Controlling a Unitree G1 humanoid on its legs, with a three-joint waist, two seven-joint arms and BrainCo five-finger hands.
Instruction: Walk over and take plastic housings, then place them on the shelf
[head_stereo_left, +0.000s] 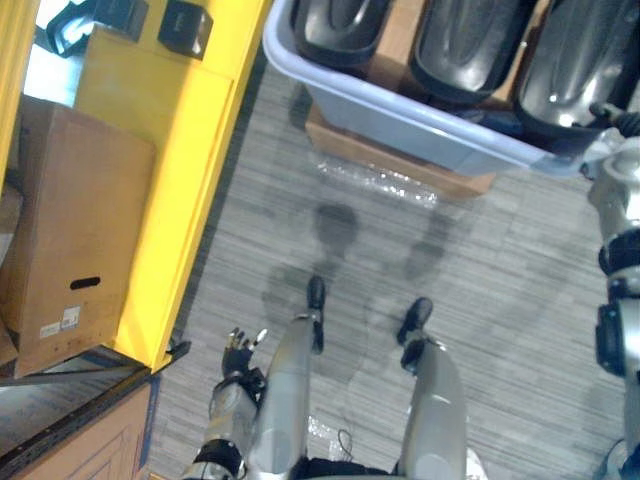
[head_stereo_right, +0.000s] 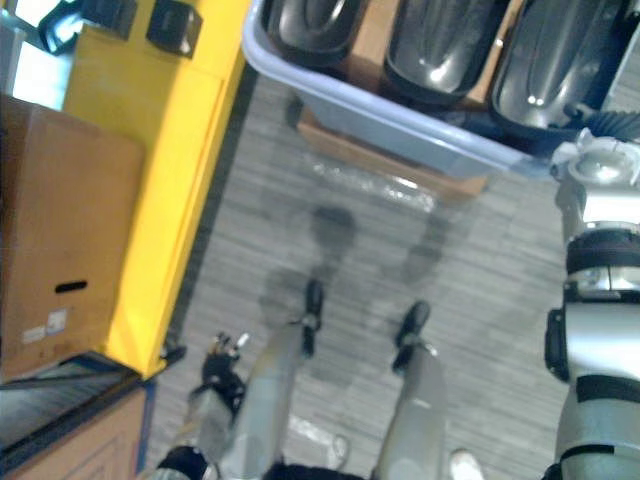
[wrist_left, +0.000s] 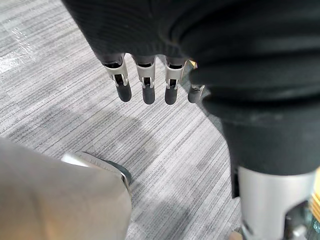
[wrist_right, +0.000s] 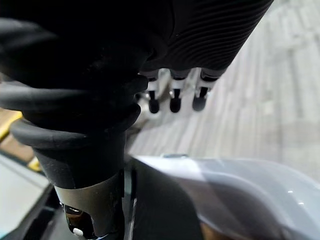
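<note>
Currently: glossy black moulded plastic housings (head_stereo_left: 455, 40) lie inside pale blue plastic tub (head_stereo_left: 400, 115). Right hand (wrist_right: 174, 100), fingers straight, empty, hangs by tub's rim; left hand (head_stereo_left: 236, 350), fingers relaxed, well short of tub across open grey carpet (head_stereo_left: 480, 260).

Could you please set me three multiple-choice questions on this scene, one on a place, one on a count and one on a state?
1. Where do the black plastic housings lie? A on a chair; B in the pale bin; C on a trolley.
2. How many housings show in the left eye view? A one; B six; C three.
3. How is the left robot hand? A open, holding nothing; B shut on a housing; C shut on a cloth.
Answers: 1 B, their dark shells sit inside its walls; 2 C, three lie side by side; 3 A, its fingers hang straight with nothing between them.
</note>
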